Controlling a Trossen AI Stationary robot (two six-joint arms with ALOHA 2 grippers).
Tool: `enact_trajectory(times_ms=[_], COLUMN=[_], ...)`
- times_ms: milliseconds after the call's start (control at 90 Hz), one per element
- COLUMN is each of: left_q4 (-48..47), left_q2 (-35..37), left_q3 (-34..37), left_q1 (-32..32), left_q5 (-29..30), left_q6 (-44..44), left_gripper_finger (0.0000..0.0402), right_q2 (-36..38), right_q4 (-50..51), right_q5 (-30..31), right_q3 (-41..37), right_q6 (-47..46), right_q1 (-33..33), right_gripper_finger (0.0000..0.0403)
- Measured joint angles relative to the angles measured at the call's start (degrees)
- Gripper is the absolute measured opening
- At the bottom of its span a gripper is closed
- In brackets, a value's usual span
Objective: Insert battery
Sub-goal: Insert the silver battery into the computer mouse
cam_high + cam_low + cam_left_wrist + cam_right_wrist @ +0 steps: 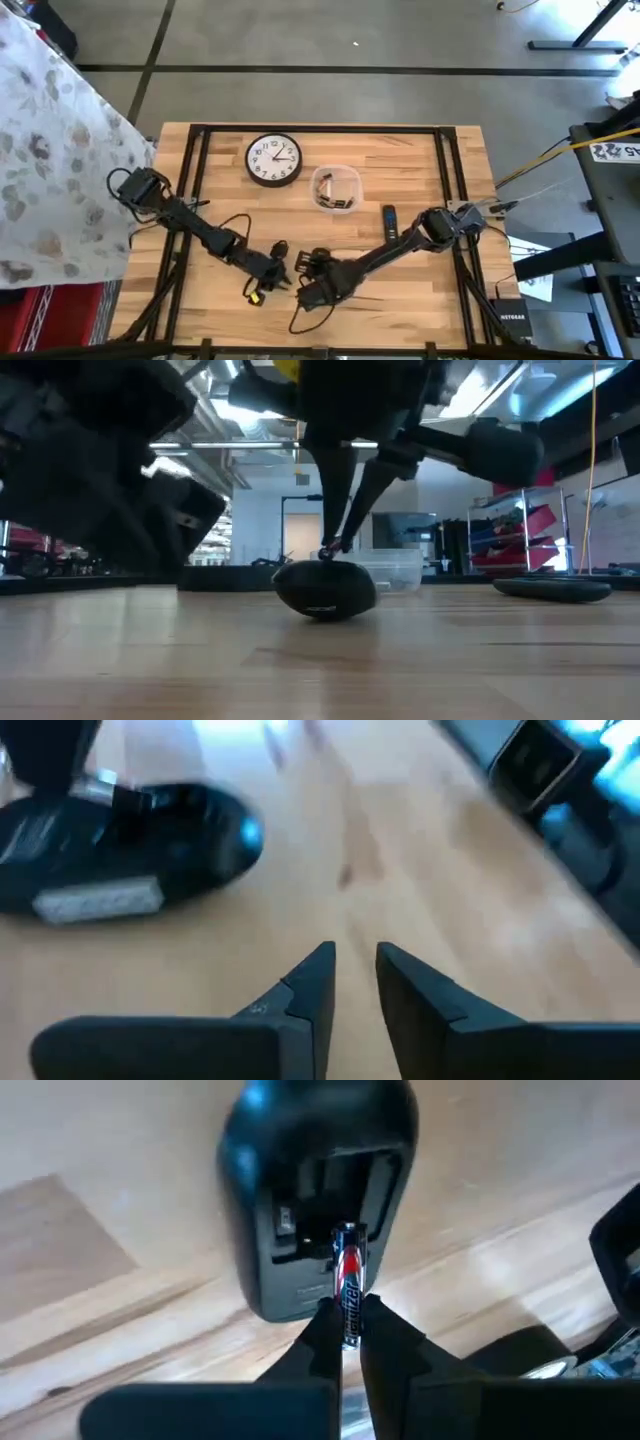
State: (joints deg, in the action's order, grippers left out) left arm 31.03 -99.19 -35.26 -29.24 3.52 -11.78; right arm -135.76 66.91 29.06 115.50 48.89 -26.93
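Black mouse (315, 1190) (underside up) meets right gripper's (347, 1330) battery (348, 1285).

One wall clock (273, 160), one clear container (335, 188), one remote (390, 221), one computer mouse (315, 1190), one battery (348, 1285)

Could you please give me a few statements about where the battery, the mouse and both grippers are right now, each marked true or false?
1. The right gripper holds a battery over the open compartment of the black mouse. True.
2. The left gripper is clamped on the mouse. False: it is beside the mouse, holding nothing.
3. The wall clock lies face up on the table. True.
4. The battery already lies flat in its slot. False: it is tilted, one end at the compartment.
5. The clear container sits on the clock. False: it sits beside it.
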Motion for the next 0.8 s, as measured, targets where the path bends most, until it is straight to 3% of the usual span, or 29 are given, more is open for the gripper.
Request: enact_trajectory(times_ms=[200, 511, 800], left_q4=[7.5, 8.2, 7.6], left_q2=[-5.6, -11.0, -11.5], left_q3=[-0.2, -3.4, -4.2], left_q1=[1.5, 2.8, 5.0], left_q5=[1.2, 2.3, 5.6], left_q6=[-4.0, -7.3, -6.2], left_gripper_finger=[0.0061, 0.0061, 0.0061], right_q2=[-1.2, -1.2, -1.2], right_q4=[0.8, 0.6, 0.2], right_q5=[0.6, 0.3, 1.9], right_q3=[-0.1, -0.1, -0.1], right_q6=[0.6, 0.8, 5.8], right_q1=[-0.4, -0.5, -0.5], right_gripper_finger=[0.0001, 0.0001, 0.0001])
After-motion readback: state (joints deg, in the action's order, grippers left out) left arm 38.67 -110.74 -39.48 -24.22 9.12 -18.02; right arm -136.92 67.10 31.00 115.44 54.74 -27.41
